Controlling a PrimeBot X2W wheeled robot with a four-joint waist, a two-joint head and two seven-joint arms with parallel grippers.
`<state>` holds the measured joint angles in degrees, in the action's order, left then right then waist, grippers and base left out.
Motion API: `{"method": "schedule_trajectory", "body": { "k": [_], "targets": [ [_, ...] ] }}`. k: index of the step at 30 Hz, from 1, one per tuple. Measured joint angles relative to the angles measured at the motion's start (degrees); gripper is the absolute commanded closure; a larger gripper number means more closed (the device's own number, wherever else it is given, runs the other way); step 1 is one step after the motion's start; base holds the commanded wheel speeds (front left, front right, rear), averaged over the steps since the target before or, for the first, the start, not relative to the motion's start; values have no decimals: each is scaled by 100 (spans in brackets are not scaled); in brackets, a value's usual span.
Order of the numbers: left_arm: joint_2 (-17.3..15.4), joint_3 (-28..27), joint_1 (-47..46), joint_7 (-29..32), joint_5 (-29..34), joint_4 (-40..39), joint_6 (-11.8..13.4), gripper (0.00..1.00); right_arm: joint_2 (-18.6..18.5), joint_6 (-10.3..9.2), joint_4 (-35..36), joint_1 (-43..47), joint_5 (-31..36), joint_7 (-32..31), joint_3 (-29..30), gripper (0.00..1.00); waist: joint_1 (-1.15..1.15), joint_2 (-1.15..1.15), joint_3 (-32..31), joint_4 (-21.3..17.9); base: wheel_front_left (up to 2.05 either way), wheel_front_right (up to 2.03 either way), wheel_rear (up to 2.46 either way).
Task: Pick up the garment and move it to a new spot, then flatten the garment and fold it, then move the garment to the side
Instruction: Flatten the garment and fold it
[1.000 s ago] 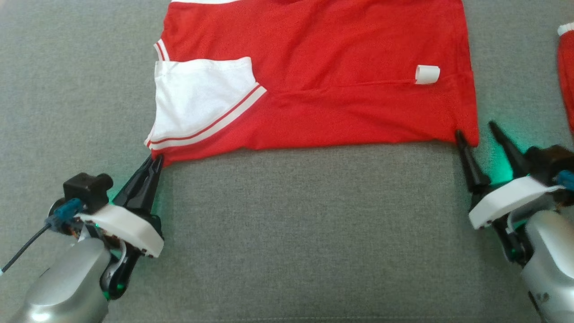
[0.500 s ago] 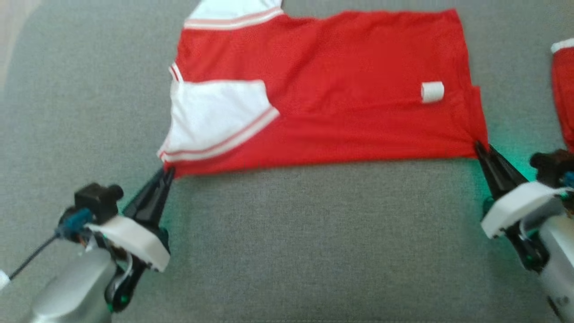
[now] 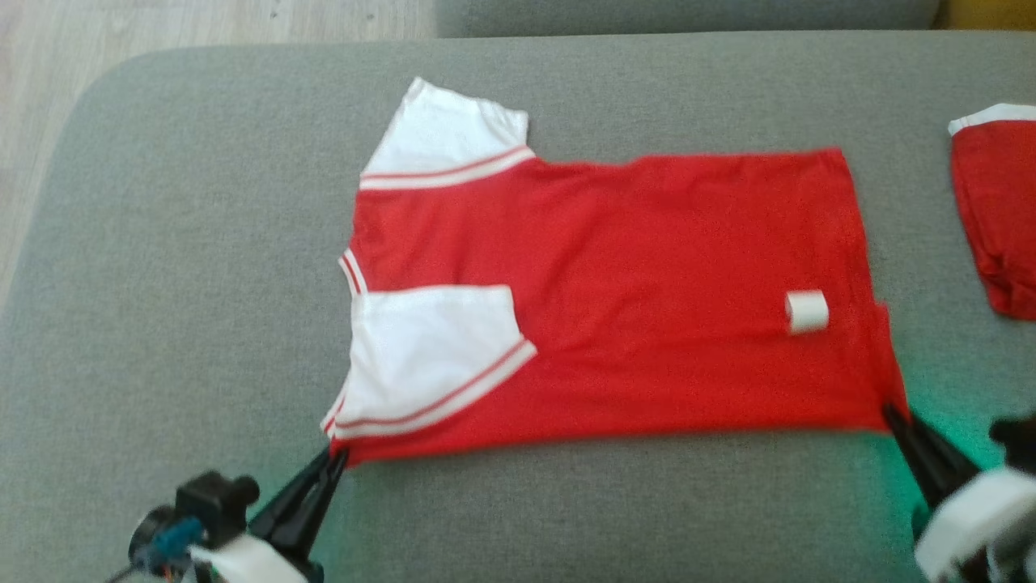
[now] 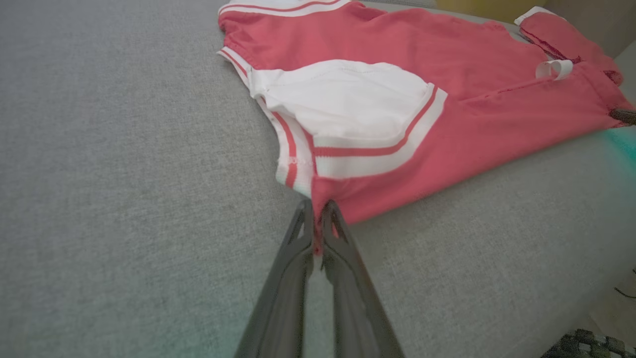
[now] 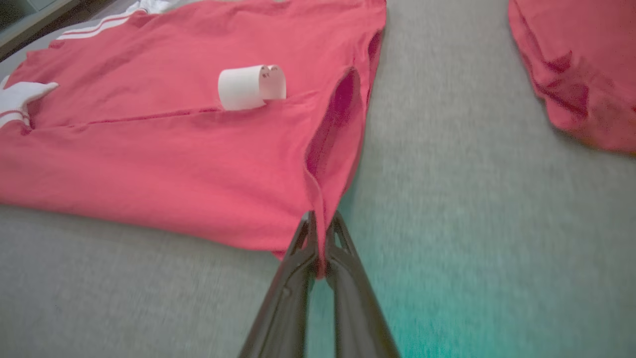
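The red garment lies spread on the grey cushion, one white sleeve folded over its front (a curled white tag sits near the hem). The left gripper is clamped on its near left corner, the right gripper on its near right corner.

Red short-sleeved shirt with white sleeves trimmed in red stripes, spread nearly flat on the grey cushion. Lying sideways: neck end toward the left, hem toward the right. Far sleeve stretched out away from the body; near sleeve folded in over the red front. Near side turned over onto the body, its edge running from that sleeve to a small curled white label close to the hem. Both near corners pinched: shoulder corner in the left hand, hem corner in the right hand.
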<state>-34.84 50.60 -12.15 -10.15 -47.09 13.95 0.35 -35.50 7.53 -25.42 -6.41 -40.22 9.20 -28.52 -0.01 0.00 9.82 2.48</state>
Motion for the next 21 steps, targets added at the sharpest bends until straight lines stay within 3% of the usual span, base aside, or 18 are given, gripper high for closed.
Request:
{"method": "schedule_trajectory", "body": {
  "k": [8,15,16,17,18,21],
  "targets": [
    [-275,121,530,60,24,-613,396,100,-64,0,715,1356,37,-209,698,100,0,0,-78,-73,0,0,0],
    [-420,166,757,438,-164,-1084,439,100,98,0,1120,1494,439,-442,1251,100,1,0,29,-183,0,0,0],
    [-424,165,756,463,-187,-1120,474,100,108,0,1163,1524,452,-487,1301,66,1,0,53,-179,0,0,0],
    [-425,164,756,466,-186,-1146,480,85,129,0,1187,1541,452,-534,1351,0,1,0,79,-174,0,0,0],
    [-430,157,755,479,-182,-1174,532,0,176,0,1204,1546,452,-570,1422,0,1,0,108,-169,0,0,0],
    [-485,131,717,488,-172,-1271,570,0,267,0,1388,1561,450,-624,1600,0,1,0,204,-156,0,0,0]
  ]
}}
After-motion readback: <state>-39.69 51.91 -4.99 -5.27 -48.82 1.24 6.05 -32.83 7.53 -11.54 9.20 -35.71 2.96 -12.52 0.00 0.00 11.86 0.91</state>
